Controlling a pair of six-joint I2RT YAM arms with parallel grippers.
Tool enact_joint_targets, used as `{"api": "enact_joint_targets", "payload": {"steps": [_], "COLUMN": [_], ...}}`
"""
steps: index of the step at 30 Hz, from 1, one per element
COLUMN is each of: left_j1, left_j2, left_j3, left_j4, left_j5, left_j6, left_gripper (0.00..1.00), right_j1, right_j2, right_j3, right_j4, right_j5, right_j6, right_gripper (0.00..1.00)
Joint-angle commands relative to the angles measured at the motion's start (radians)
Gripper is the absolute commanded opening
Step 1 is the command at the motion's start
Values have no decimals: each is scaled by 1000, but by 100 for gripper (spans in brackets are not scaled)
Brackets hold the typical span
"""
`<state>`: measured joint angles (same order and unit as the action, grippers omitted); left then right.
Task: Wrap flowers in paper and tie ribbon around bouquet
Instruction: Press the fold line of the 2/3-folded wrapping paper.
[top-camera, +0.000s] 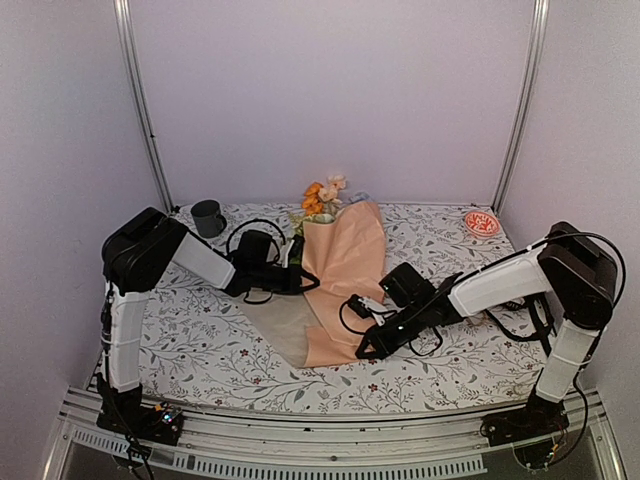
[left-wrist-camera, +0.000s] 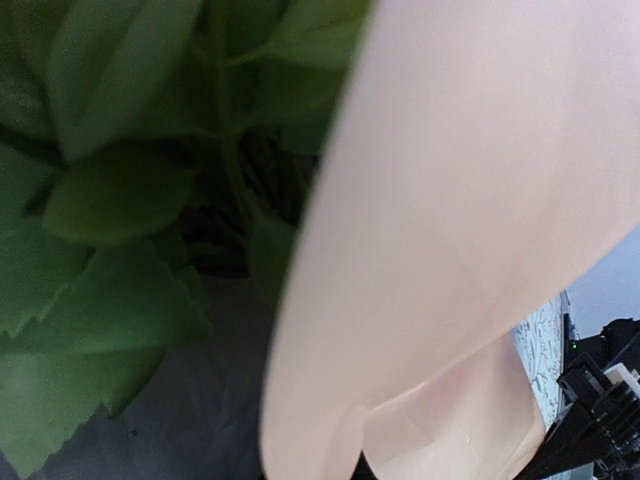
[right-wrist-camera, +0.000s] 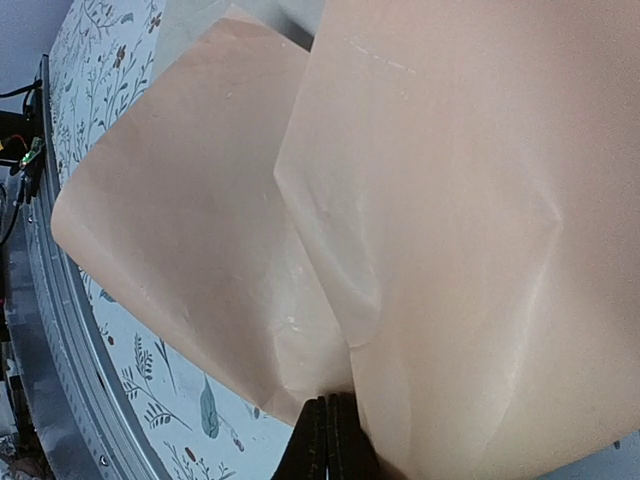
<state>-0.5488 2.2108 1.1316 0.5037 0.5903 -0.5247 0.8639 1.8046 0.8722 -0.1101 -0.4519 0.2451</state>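
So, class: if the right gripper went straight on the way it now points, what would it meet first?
The paper. The right gripper is shut, its tips at the sheet's folded edge, so it would likely press into it at once.

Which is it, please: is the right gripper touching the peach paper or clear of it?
Touching. The right wrist view shows the right gripper shut, its fingertips meeting the lower fold of the paper with no gap visible.
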Motion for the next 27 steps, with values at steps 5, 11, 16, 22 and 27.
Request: {"api": "enact_joint_targets", "payload": {"steps": [5,11,16,22,27], "left_j1": [27,26,24,25,24], "left_j2": [26,27,23,23,25], "left_j3": [34,13,1,1,0], "left_j4": [-54,-42,-33,-33,-31], "left_j5": [-3,0,1,2,3], "left_j6": [34,25,21,22,20], "left_gripper": [0,0,0,0,0], "right_j1": [8,9,0,-85,-95], "right_j2": [-26,-146,-110,-15,107], "right_j3": [-46,0,103,160,153], "right_j4": [-66,-70,-71,-32,-48], "right_j5": [-38,-323,-461,-229,-159], "right_j6": [-10,-100,-120,-25,1], "right_gripper": [1,2,2,1,1]}}
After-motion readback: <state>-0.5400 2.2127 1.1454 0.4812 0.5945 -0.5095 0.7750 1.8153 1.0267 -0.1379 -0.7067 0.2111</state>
